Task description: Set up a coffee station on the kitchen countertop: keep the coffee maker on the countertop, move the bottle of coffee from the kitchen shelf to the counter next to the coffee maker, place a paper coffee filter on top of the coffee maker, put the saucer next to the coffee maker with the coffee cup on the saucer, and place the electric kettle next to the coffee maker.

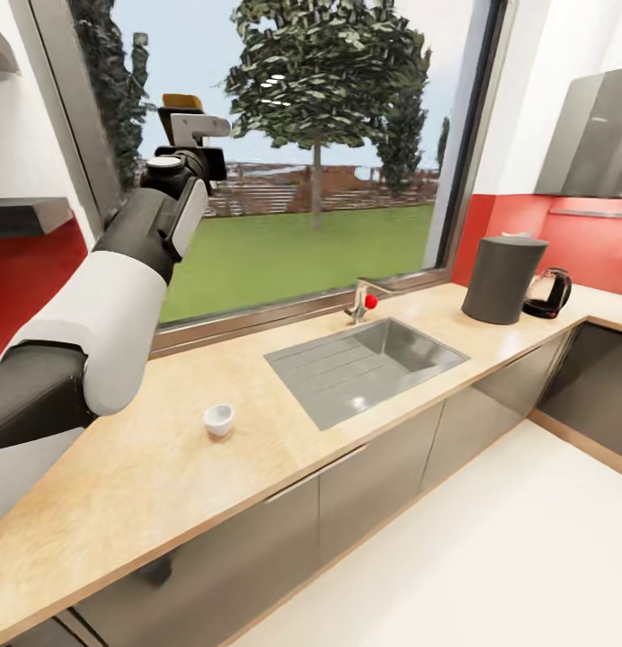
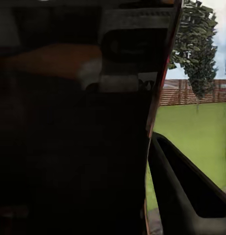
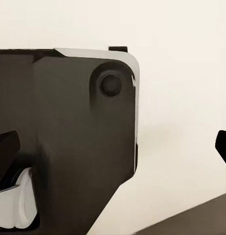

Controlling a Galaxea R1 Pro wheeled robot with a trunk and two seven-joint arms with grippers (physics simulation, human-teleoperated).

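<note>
worktop [image 1: 167, 467]: long run under the window, sink [image 1: 365, 364] set mid-way; my base sits close, so a turn could clip the edge.
left arm [image 1: 122, 270]: raised high by the window w/ something yellow-topped at its hand [image 1: 190, 126]; can't tell if clenched or what it grasps. Swinging down blind could drop it.
coffee maker [image 1: 502, 279]: far end, upright, electric kettle [image 1: 546, 293] just beside it. Bumping either is my main worry.
coffee cup [image 1: 218, 419]: alone, well apart from the maker, no saucer under it; easy to tip.
right hand: fingers apart in wrist cam, nothing btwn them.

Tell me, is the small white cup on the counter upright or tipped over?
Upright. In the head view the cup stands on its base on the countertop, its open mouth facing up.
</note>
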